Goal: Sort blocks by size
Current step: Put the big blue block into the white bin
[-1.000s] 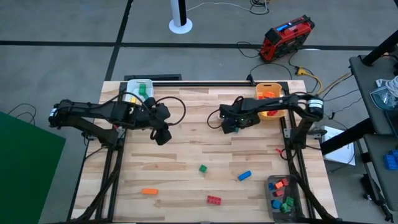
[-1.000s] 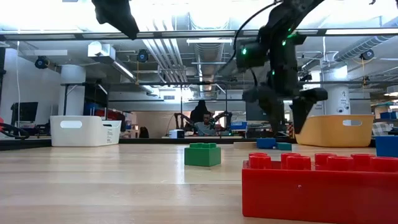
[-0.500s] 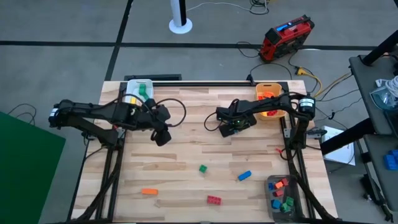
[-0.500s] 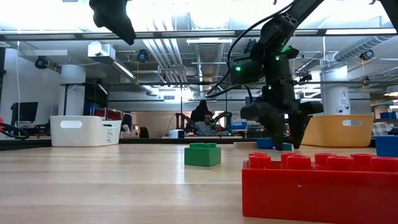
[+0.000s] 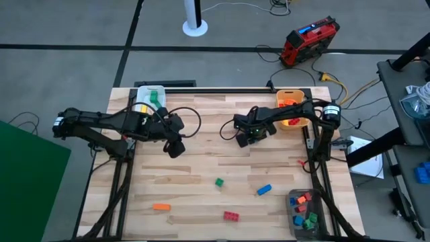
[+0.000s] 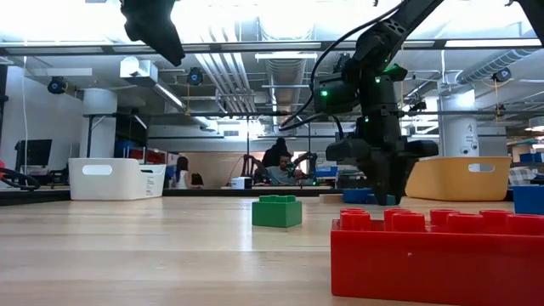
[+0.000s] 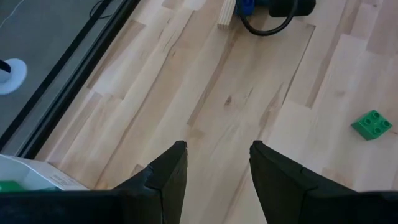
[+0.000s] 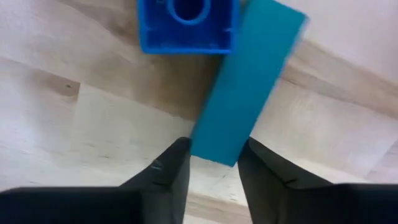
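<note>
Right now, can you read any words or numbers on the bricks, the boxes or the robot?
No readable words or numbers anywhere.
Red brick up close: only plain studs, no lettering.
Green brick: nothing readable.
White box: the label's print is too small to read; yellow box: no label shows.
Red machine on the floor: any marking is too small to read.

arms: dark, jointed | cables: black loops | lights: green

A light wooden table (image 5: 201,171) carries a white bin (image 5: 144,95) at its far left corner, an orange-yellow bin (image 5: 291,104) at its far right and a grey bin (image 5: 293,198) at its near right corner, while a red case (image 5: 309,39) lies on the floor beyond.
</note>
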Motion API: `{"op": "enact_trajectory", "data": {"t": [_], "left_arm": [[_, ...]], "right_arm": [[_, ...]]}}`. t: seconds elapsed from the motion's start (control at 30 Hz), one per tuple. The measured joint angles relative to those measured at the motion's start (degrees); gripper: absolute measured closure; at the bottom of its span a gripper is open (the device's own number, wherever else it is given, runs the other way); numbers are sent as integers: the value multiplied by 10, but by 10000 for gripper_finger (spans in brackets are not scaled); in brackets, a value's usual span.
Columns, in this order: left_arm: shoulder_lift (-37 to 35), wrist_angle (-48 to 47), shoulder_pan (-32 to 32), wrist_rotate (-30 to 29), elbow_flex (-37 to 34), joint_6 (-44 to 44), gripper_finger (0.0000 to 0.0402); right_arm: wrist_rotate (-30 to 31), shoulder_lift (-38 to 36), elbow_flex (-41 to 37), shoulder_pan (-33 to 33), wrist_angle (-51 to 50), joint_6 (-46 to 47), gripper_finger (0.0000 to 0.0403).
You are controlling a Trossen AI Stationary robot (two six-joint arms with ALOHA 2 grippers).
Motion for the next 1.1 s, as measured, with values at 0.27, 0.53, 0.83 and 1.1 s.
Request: {"op": "enact_trajectory", "data": {"t": [0.27, 0.53, 0.83, 1.1], "left_arm": [[0, 1, 0, 0, 0, -4, 249], [0, 8, 0, 2, 0, -3, 249], [0, 121, 0, 137, 0, 166, 249], [17, 288, -11, 188, 0, 303, 249]], "right_arm": [[7, -11, 2, -1, -4, -12, 313], [5, -79, 2, 3, -39, -32, 314], [-204, -228, 3, 60, 47, -204, 314], [-341, -297, 3, 115, 217, -173, 314]]}}
